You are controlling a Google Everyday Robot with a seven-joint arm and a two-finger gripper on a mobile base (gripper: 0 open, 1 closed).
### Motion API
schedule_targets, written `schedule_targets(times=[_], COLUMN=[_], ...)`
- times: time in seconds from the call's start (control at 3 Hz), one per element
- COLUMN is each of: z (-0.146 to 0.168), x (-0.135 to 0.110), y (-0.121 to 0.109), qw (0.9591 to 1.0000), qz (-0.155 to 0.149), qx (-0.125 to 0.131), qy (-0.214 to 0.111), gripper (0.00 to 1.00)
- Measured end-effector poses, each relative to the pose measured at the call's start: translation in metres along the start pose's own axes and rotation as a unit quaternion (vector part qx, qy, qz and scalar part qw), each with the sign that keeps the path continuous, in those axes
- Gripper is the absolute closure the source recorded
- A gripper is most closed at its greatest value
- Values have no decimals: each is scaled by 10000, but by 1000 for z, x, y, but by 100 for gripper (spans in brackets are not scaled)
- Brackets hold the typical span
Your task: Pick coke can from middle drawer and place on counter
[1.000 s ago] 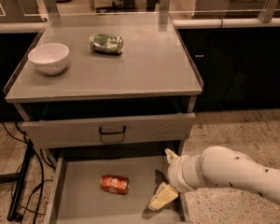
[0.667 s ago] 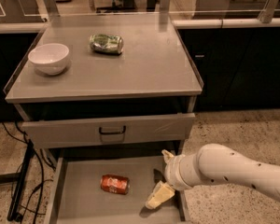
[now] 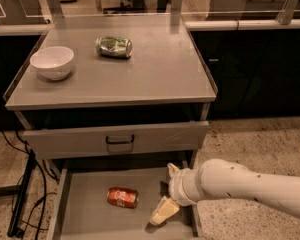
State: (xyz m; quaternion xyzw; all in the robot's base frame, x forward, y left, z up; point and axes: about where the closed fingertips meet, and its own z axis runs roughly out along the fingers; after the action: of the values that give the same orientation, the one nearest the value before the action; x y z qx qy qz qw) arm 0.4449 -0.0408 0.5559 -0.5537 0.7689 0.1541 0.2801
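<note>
The coke can [image 3: 122,197] lies on its side on the flat bottom of the open middle drawer [image 3: 85,216], left of centre. My gripper [image 3: 166,194] hangs over the drawer's right part, a short way to the right of the can and apart from it. One cream fingertip [image 3: 163,212] points down-left near the drawer floor and the other shows above it; they stand spread, with nothing between them. The white arm reaches in from the right. The counter [image 3: 160,69] is the grey top of the cabinet above.
On the counter stand a white bowl [image 3: 52,62] at the left and a green and silver can [image 3: 114,46] lying on its side at the back. A shut grey drawer front with a black handle [image 3: 120,140] sits above the open drawer. Black cables [image 3: 17,194] run down the cabinet's left side.
My gripper and arm have shifted slightly to the left, toward the coke can. The can has not moved.
</note>
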Motion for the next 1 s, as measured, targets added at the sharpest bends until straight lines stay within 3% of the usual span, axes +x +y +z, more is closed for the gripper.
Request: schedule_targets(times=[0.67,1.0], z=[103,129], x=[8,12], y=[-6,-8], qw=[9994,9989], qz=[-13,16], qx=[108,127], qy=[-339,-461], gripper=[0,0])
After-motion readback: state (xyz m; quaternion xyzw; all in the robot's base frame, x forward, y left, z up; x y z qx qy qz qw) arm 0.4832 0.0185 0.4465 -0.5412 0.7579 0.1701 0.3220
